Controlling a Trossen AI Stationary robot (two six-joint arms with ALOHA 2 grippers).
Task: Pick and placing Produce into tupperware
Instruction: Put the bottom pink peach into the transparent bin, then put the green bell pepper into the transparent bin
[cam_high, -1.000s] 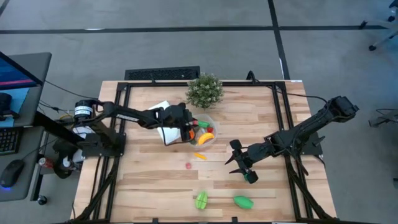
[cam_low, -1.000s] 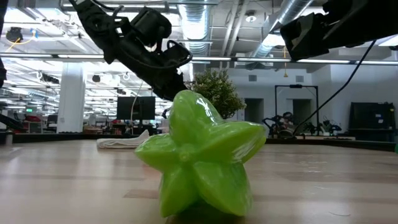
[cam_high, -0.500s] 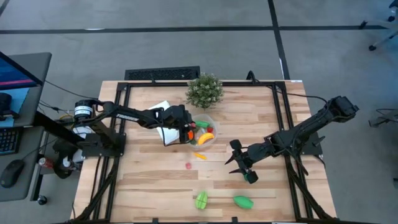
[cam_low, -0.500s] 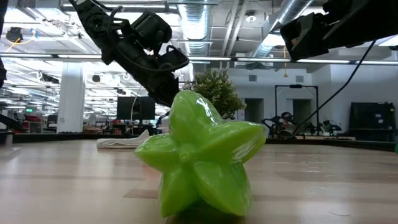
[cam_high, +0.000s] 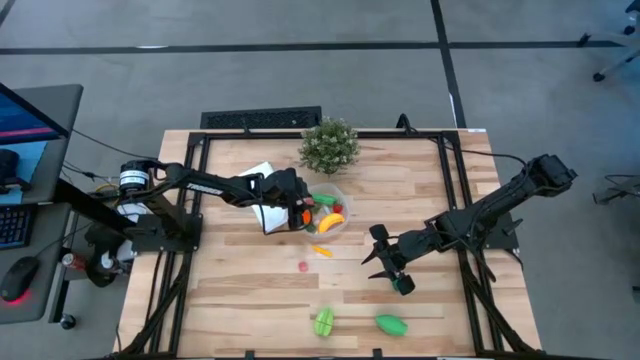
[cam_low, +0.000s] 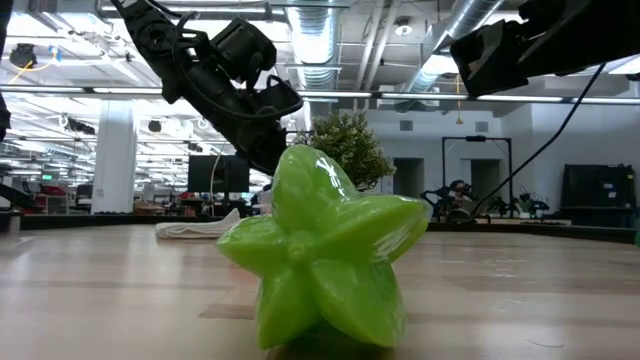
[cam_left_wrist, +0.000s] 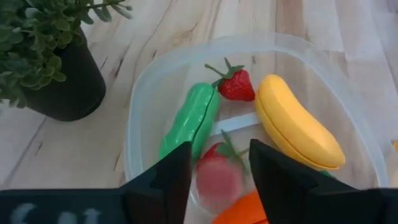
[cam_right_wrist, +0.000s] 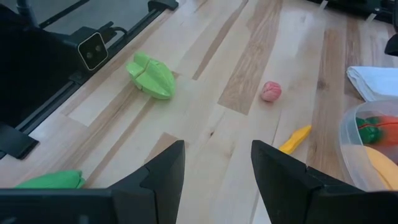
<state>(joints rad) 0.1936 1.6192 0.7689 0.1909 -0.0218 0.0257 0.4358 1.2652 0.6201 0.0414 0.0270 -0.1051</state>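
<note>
The clear round tupperware (cam_high: 345, 203) stands behind the table's middle. In it lie a banana (cam_left_wrist: 297, 127), a long green piece (cam_left_wrist: 189, 121), a strawberry (cam_left_wrist: 236, 86) and an orange piece (cam_left_wrist: 244, 214). My left gripper (cam_high: 303, 214) hangs open just above the tupperware's rim (cam_left_wrist: 134, 127). A second strawberry (cam_left_wrist: 219, 179) shows blurred between and below its fingers, inside the tupperware. My right gripper (cam_high: 380, 262) stands open above bare table right of the middle, nothing between its fingers (cam_right_wrist: 217, 146).
Loose on the table lie a yellow-orange piece (cam_high: 320, 250), a small pink piece (cam_high: 303, 266), a green star-shaped fruit (cam_high: 323, 321) and a green piece (cam_high: 392, 324). A potted plant (cam_high: 328, 145) stands behind the tupperware, with a white cloth (cam_high: 262, 196) on its left.
My left gripper has tipped a little in place above the tupperware.
</note>
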